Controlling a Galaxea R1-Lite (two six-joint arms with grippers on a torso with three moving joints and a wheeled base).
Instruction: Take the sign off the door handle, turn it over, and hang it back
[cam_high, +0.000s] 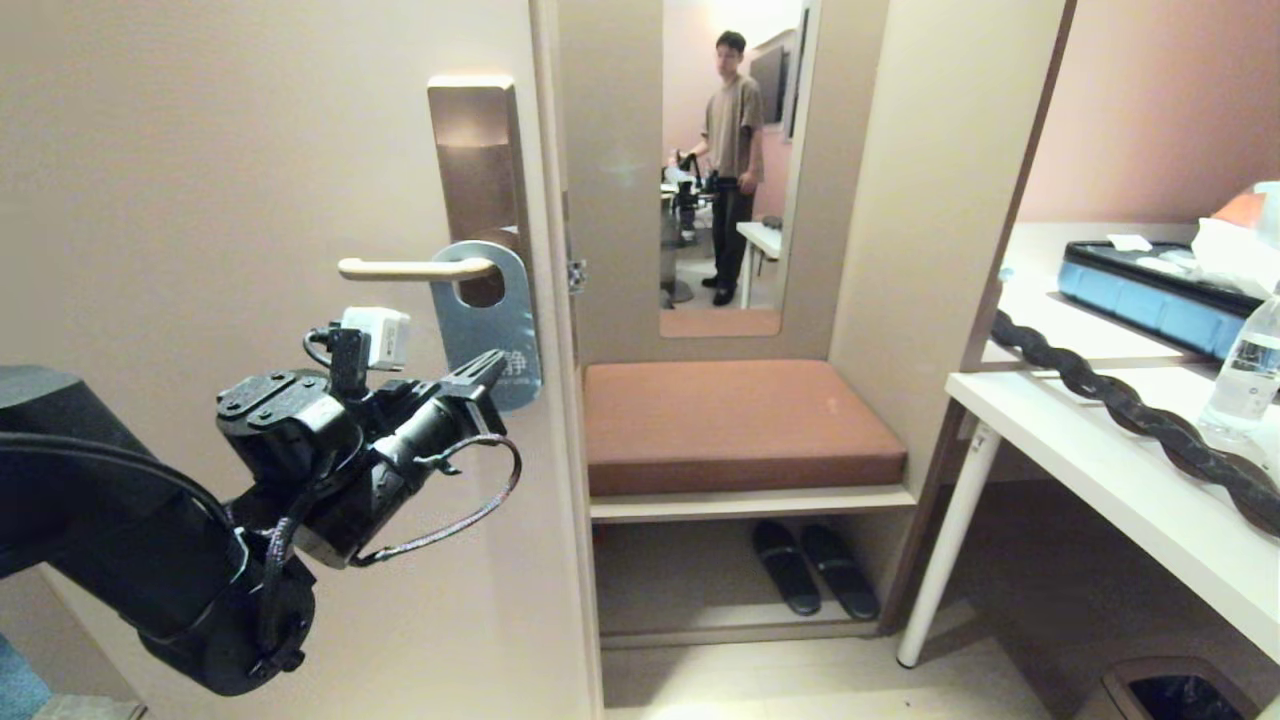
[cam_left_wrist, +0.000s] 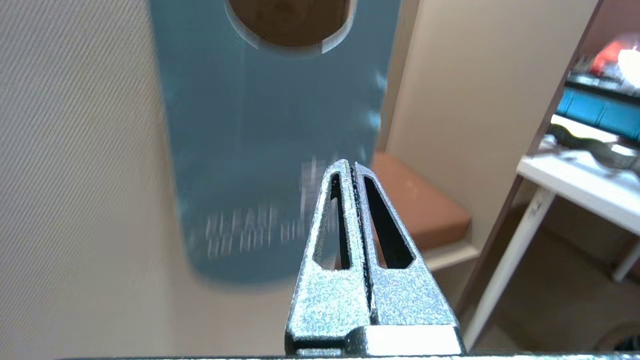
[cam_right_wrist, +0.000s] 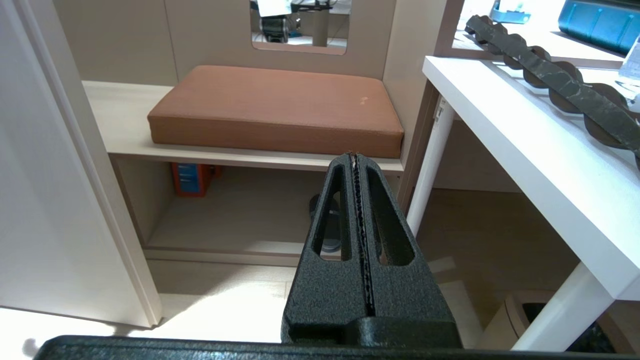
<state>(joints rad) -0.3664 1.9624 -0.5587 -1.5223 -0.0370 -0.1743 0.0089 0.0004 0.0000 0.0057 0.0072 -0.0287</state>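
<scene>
The sign hangs by its round hole on the cream door handle, blue-grey side with white lettering facing out. The handle sits on a tall bronze plate on the beige door. My left gripper is shut with nothing in it. Its tips stand in front of the sign's lower right part; I cannot tell whether they touch it. In the left wrist view the sign fills the middle, with the shut left gripper before its right edge. My right gripper is shut and empty, low, facing the bench.
Beyond the door edge stand a brown cushioned bench, slippers beneath it and a mirror showing a person. A white table at right carries a dark twisted strip, a water bottle and a blue case. A bin is under it.
</scene>
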